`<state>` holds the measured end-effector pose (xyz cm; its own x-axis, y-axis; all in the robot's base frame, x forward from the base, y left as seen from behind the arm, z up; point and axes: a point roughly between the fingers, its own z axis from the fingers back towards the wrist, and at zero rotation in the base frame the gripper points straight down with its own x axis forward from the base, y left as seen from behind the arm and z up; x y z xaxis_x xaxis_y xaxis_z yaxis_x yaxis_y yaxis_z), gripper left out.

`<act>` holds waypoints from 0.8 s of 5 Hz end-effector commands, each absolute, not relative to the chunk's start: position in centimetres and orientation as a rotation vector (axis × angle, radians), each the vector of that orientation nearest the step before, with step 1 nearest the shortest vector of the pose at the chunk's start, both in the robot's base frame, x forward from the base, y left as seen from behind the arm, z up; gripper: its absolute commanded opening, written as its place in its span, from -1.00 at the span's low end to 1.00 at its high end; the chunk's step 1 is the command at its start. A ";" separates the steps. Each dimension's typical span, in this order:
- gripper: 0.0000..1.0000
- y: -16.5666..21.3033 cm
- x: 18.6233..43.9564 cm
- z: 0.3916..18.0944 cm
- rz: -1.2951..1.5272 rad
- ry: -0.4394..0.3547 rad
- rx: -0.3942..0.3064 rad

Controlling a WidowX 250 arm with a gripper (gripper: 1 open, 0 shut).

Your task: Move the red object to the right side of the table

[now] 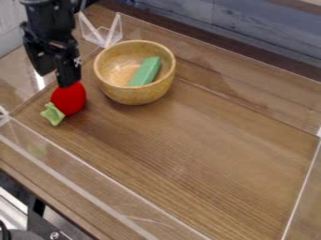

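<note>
Glossy wood-grain table [201, 131]; matt wooden bowl [115, 92].

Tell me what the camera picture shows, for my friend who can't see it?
A robot's open tool hangs just above a red toy fruit at the left of a wooden table. Nearby, a wooden bowl holds a green block.
</note>
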<state>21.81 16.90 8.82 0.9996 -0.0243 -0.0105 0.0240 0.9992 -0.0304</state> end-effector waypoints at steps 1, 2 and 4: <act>1.00 17.9 22.2 8.3 -0.015 -0.025 -0.013; 1.00 18.4 22.3 7.0 -0.004 -0.018 -0.015; 1.00 17.7 22.4 6.2 0.012 -0.011 -0.038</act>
